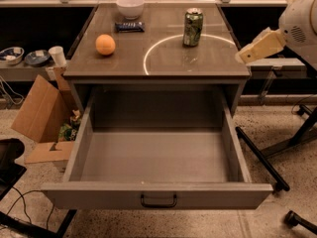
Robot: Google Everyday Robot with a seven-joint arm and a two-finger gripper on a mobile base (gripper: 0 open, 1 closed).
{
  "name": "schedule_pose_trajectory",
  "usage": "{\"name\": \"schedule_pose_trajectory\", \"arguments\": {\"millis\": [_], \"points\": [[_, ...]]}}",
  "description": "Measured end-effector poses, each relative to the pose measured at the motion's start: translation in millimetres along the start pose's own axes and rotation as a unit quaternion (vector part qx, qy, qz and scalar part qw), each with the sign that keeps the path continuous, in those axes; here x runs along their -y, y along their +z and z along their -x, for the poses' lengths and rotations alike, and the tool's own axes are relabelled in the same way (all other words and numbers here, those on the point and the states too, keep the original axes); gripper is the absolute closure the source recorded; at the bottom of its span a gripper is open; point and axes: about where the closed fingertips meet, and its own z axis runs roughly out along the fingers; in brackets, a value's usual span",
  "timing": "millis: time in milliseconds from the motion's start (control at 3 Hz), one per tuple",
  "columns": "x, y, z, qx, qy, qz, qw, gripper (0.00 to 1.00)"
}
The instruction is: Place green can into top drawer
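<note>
The green can (192,28) stands upright on the back right of the cabinet top, inside a white ring mark. The top drawer (99,195) is pulled fully out below it; its grey inside holds nothing and its black handle (158,201) faces me. My gripper (243,56) is tan and comes in from the right edge of the view. It hovers just off the right edge of the cabinet top, to the right of the can and a little nearer than it, apart from it and holding nothing.
An orange (105,44), a white bowl (130,6) and a dark snack packet (130,27) sit on the cabinet top. A cardboard box (39,110) and a low shelf with a cup (58,56) are left. Black stand legs (260,157) lie on the floor right.
</note>
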Motion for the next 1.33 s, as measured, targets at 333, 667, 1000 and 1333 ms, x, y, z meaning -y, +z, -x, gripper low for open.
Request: {"name": "schedule_pose_trajectory", "arguments": {"millis": [333,667,1000,1333], "points": [[0,0,0,0.0,0.001,0.0,1.0,0.0],[3,35,4,0.037,0.026,0.012,0.9989,0.0],[-1,105,32,0.111,0.084,0.048,0.9891,0.0],[-16,180,61,0.172,0.178,0.086,0.9649,0.0]]}}
